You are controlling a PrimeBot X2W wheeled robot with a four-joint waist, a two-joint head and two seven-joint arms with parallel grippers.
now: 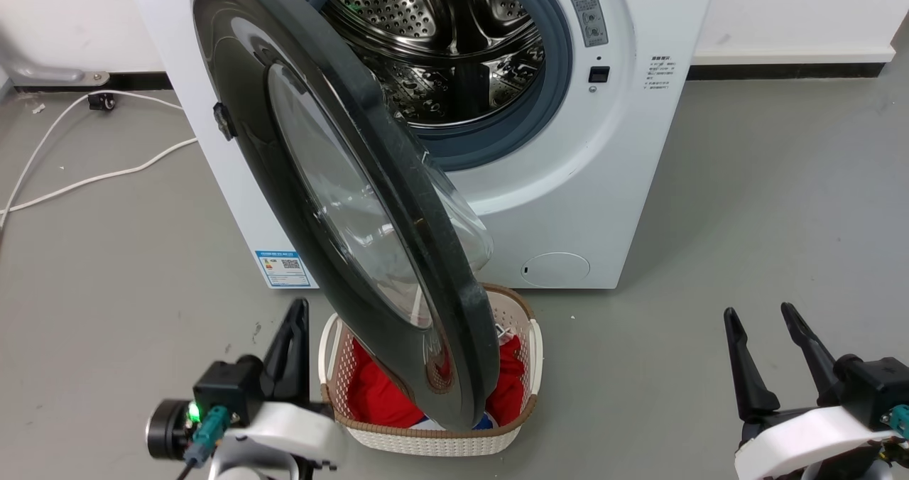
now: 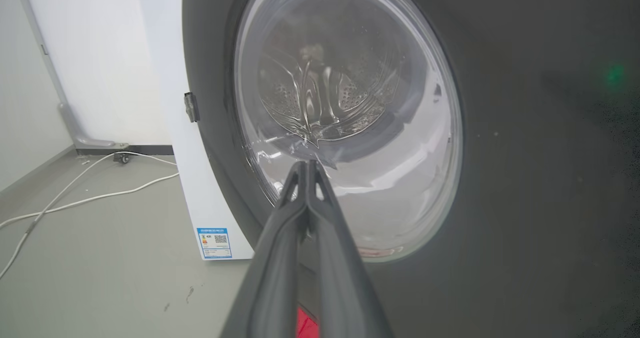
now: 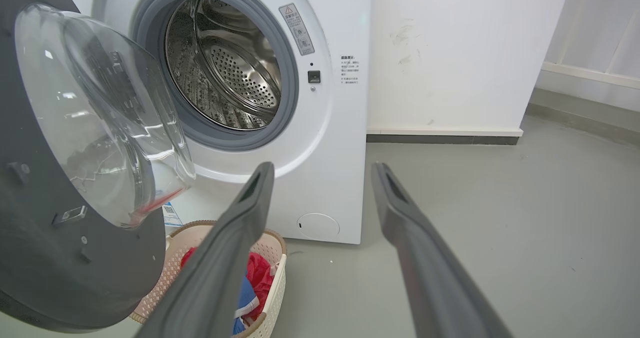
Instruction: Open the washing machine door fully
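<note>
The white washing machine [image 1: 603,182] stands ahead with its steel drum exposed. Its black-rimmed washing machine door [image 1: 341,182] hangs swung out on the left hinge, roughly square to the machine front, its lower edge over a basket. In the left wrist view the door's outer face [image 2: 525,128] and glass centre lie just beyond my fingers. My left gripper [image 1: 295,324] is shut and empty, close to the door's outer side at the lower left. My right gripper [image 1: 763,324] stands open at the lower right, apart from the machine [image 3: 320,153], with the door's glass bowl [image 3: 100,123] to its left.
A cream laundry basket [image 1: 440,441] with red and blue clothes sits on the floor under the door's edge. White cables [image 1: 71,175] trail over the grey floor left of the machine. A small round filter cover [image 1: 555,269] is low on the machine front.
</note>
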